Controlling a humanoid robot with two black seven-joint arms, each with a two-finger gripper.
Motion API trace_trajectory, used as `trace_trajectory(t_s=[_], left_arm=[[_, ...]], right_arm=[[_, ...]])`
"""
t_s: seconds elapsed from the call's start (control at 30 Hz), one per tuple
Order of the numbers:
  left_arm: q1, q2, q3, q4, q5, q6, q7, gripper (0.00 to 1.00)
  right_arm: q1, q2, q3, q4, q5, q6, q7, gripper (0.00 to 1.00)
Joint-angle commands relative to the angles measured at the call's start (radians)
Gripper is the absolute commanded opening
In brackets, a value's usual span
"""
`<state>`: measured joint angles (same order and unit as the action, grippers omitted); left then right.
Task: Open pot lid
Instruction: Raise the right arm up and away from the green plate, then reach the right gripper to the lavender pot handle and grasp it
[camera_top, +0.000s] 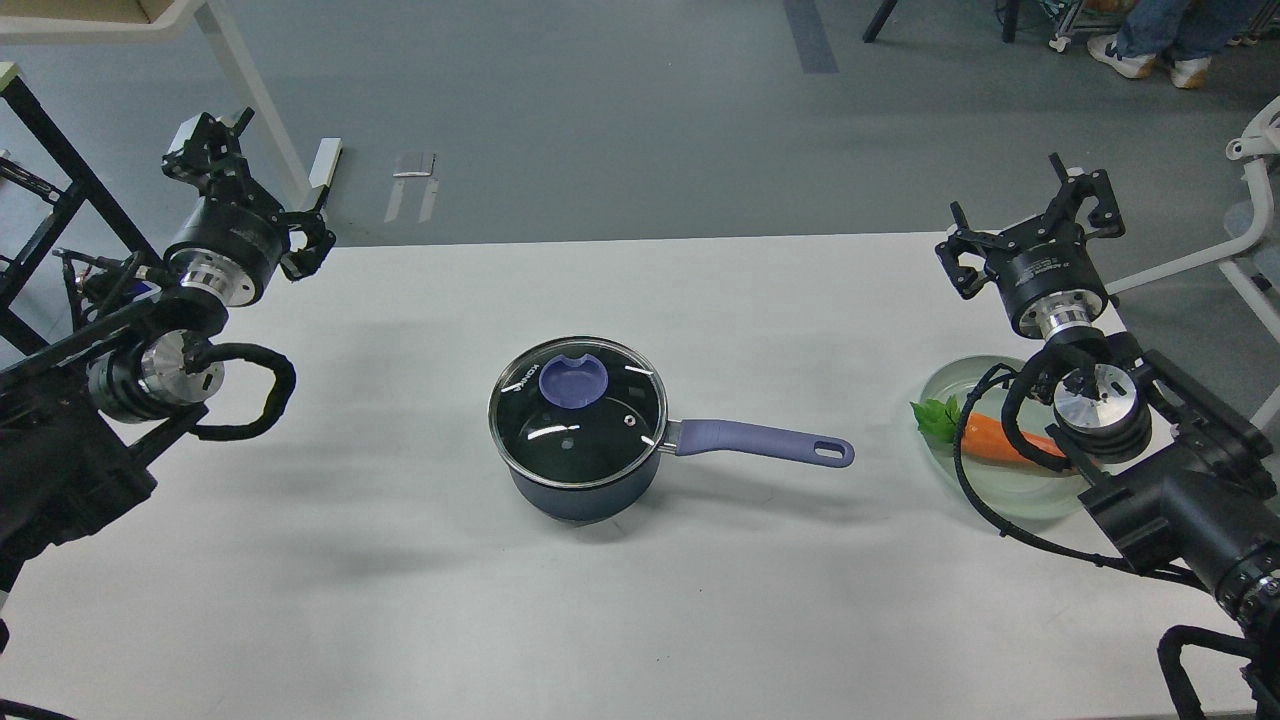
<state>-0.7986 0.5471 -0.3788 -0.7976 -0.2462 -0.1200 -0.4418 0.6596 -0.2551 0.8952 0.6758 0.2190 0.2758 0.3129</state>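
Observation:
The dark navy pot (590, 490) stands at the middle of the white table, its lavender handle (765, 440) pointing right. The clear glass lid (578, 412) with a steel rim and a flat lavender knob (573, 381) rests on the pot. My left gripper (215, 150) hangs above the table's far left corner, far from the pot, with its fingers spread and nothing between them. At the far right my right gripper (1040, 220) is raised over the back edge, also open and holding nothing.
A pale green plate (945, 385) with an orange carrot (1000, 440) and green leaves (935, 417) sits at the right, partly under my right arm. The table's far edge runs behind both grippers. A person's feet (1150, 55) show at the top right.

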Motion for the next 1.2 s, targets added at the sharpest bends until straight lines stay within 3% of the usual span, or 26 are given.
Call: trace_trajectory(t_s=[0.0,0.37,0.63,0.83,0.97,1.17], left_arm=[[0.009,-0.006,0.000,-0.002,-0.001,-0.001,-0.003,0.99],[0.059,0.005,0.009,-0.012,0.001,-0.016,-0.006,0.99],[0.059,0.048,0.012,-0.014,0.005,-0.076,0.000,0.99],[0.058,0.060,0.011,-0.014,0.093,-0.098,0.003,0.99],[0.056,0.057,0.008,-0.014,0.157,-0.109,-0.009,0.99],[0.048,0.054,0.011,-0.014,0.177,-0.105,-0.003,0.99]], right_arm=[[0.000,0.008,-0.002,0.005,0.000,-0.003,0.000,1.00],[-0.006,-0.015,-0.057,0.082,-0.006,-0.006,0.003,1.00],[0.053,-0.228,-0.171,0.287,-0.234,-0.118,0.003,1.00],[0.225,-0.332,-0.410,0.393,-0.521,-0.156,0.003,1.00],[0.371,-0.343,-0.594,0.450,-0.693,-0.219,-0.008,1.00],[0.612,-0.342,-0.907,0.546,-0.915,-0.227,-0.021,1.00]])
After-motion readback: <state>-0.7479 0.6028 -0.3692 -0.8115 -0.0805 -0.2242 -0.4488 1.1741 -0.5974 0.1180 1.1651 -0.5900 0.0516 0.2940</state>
